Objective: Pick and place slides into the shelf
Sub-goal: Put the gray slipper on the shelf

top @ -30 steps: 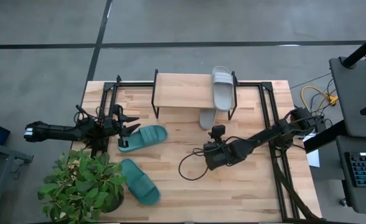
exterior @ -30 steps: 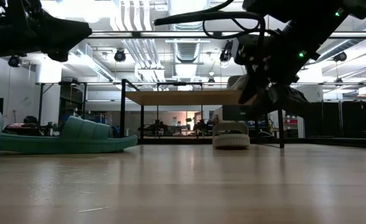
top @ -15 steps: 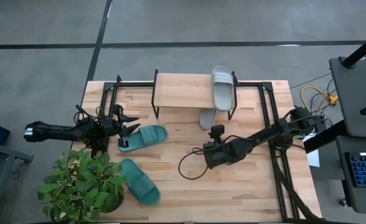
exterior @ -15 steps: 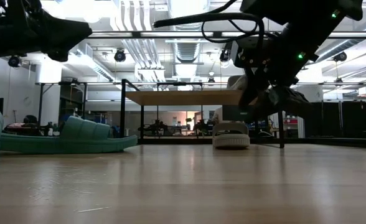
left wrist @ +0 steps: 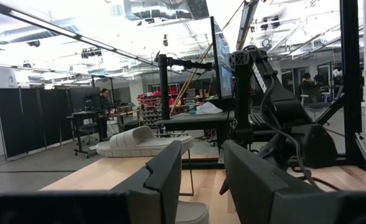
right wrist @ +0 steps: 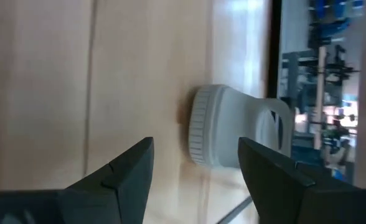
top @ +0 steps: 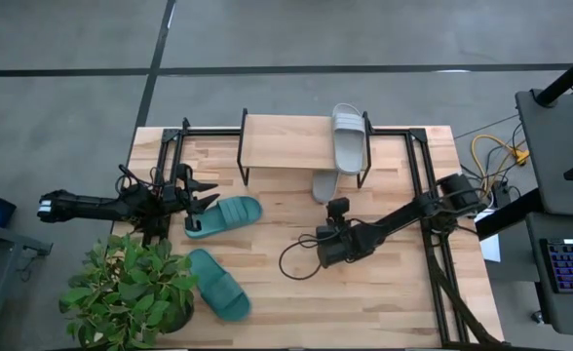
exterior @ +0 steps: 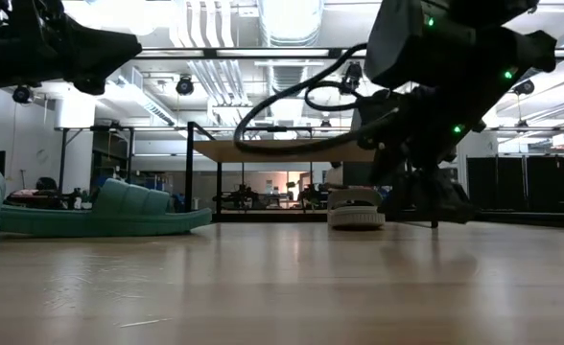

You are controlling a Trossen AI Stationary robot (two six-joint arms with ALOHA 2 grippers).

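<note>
Grey slide (right wrist: 233, 127) ahead of open right hand (right wrist: 195, 163)

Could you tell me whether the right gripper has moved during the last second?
Yes. In the low view the right gripper has come down slightly toward the table, and it is open.

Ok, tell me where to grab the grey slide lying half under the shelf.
Probably by its exposed end. The grey slide lies flat on the table, its other end under the shelf, so only the end facing the right pincer is free. Come in low from the table's open side, the open pincer straddling the sole's edges.
</note>
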